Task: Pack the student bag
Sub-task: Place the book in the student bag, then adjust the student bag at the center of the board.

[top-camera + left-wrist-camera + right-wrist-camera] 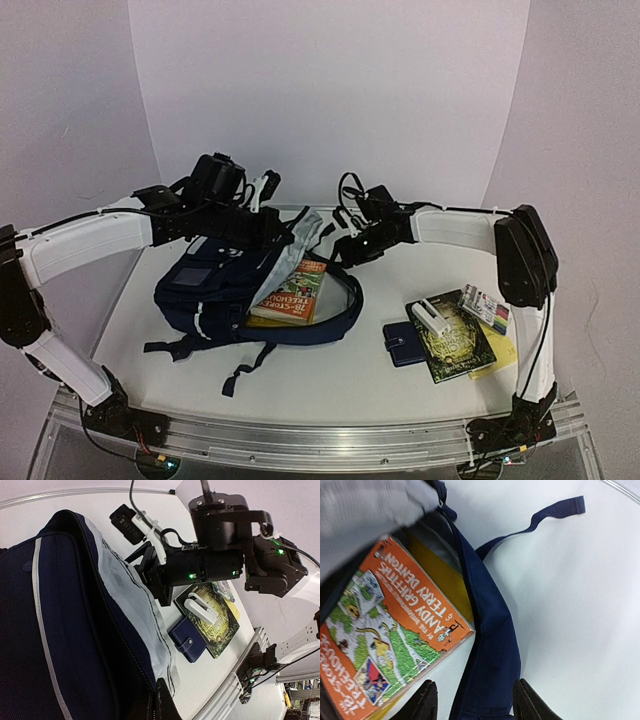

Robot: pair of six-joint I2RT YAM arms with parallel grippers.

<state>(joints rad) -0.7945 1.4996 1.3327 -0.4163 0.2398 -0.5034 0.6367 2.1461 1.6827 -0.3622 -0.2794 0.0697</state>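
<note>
left gripper (159, 698) pinched shut on the large navy-blue striped fabric backpack (215, 295), flap raised; right gripper (476, 703) half-wide, straddling its rim beside an orange paperback book (395, 625).

1. Upper part of the orange book (292, 293) is hidden under the grey lining (290, 258) of the backpack (200, 300). The right wrist view crops its cover at the left and bottom edges.
2. The yellow item (437, 572) beneath it shows an edge strip only; kind not determinable.
3. The left pincer (156, 705) is cropped at the bottom of the left wrist view and masked by its own wrist from above.
4. Only the tips of the right pincer (477, 702) are in frame; contact with the bag rim is unclear.
5. The yellow sheet (503, 352) lies mostly under the dark book (455, 342).
6. Print on the pen pack (487, 308) is too small to read.
</note>
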